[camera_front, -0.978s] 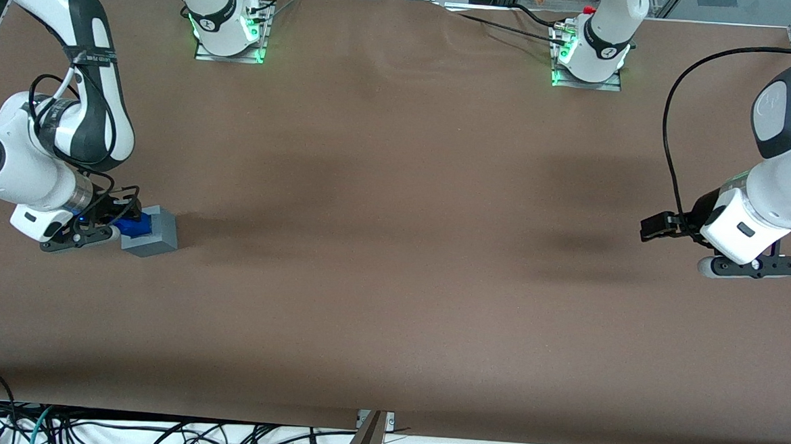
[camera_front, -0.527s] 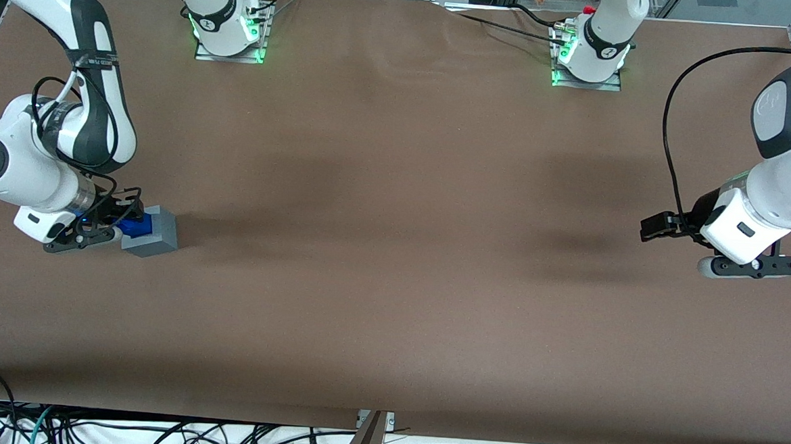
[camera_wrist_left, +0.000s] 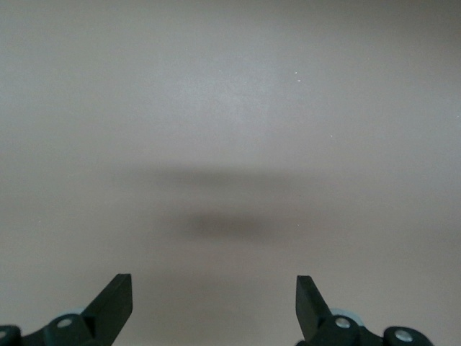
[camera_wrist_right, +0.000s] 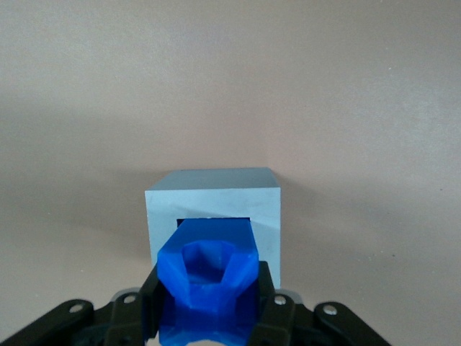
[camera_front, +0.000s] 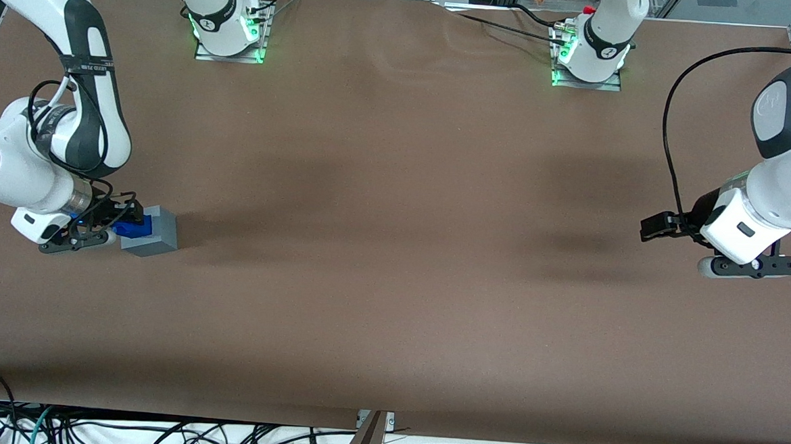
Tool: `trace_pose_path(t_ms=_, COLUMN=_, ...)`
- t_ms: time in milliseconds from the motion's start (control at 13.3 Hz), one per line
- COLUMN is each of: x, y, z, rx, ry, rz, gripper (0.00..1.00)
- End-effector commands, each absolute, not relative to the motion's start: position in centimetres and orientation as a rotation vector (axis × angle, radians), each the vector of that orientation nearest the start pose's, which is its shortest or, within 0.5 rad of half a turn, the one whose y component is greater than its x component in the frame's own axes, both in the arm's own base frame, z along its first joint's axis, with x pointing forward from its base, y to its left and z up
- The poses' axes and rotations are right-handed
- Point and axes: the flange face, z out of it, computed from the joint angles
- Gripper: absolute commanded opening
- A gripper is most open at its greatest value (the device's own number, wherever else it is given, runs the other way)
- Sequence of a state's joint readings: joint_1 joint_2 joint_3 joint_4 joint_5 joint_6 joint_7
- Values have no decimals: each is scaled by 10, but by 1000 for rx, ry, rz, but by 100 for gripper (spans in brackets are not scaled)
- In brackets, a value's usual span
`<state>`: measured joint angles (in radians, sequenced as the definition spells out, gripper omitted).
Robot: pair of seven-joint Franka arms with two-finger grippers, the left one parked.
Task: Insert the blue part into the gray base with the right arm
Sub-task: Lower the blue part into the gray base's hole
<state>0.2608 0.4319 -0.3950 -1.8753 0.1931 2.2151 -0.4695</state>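
Pinching the blue part (camera_wrist_right: 207, 285), your gripper (camera_wrist_right: 209, 306) holds its nose inside the gray base (camera_wrist_right: 214, 209) recess, near the table's (camera_front: 392, 283) working-arm edge. Insertion is done; you next need to release the part.

Even, soft overhead light fills the scene, with no glare on the matte brown table (camera_front: 394, 249). Broad, faint shadows smudge its middle and trail beside the gray base (camera_front: 152, 231). Green lamps glow at the arm mounts. In the right wrist view the gripper (camera_wrist_right: 209, 317) looks slightly soft, the blue part (camera_wrist_right: 207, 281) saturated.
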Motion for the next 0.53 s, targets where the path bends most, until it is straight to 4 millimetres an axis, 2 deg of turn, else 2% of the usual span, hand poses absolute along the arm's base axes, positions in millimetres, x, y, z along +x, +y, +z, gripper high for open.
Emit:
trace_pose_path(t_ms=0, x=625, y=-68, z=270, rx=-3118, ry=-361, rz=76, gripper=29)
trace_pose_path(t_ms=150, x=626, y=-68, z=264, rx=-3112, ry=-328, rz=70, gripper=29)
trace_pose_path(t_ms=451, x=626, y=-61, z=263, rx=-3131, ry=39, rz=85, gripper=29)
